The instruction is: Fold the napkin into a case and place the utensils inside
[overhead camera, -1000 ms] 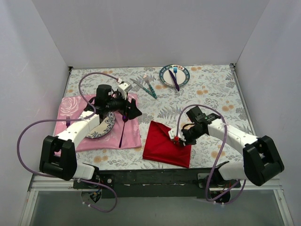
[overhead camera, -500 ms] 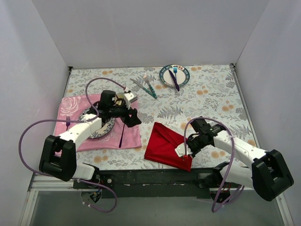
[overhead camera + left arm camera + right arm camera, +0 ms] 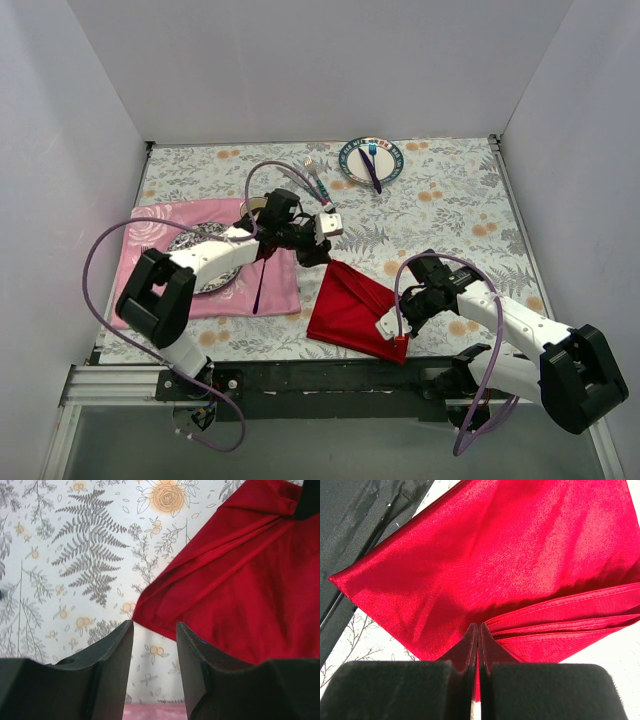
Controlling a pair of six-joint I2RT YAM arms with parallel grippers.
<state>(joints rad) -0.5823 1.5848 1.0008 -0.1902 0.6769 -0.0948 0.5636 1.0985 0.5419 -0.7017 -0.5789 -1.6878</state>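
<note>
**Top view.** The red napkin [image 3: 345,305] lay partly folded near the table's front edge, just beside the pink placemat [image 3: 150,250]. The teal-handled fork and knife [image 3: 316,178] lay close together towards the back, not yet cased.

**Left wrist.** The left gripper [image 3: 155,626] hovered over the napkin's far corner. Its fingers [image 3: 107,665] were spread with nothing between them, apparently lined up to take that corner.

**Right wrist.** The right gripper [image 3: 478,627] had its fingers pressed together, pinching the near edge, probably to anchor the fold.

Left fingers [image 3: 107,675] apart, right fingers [image 3: 467,652] together.
</note>
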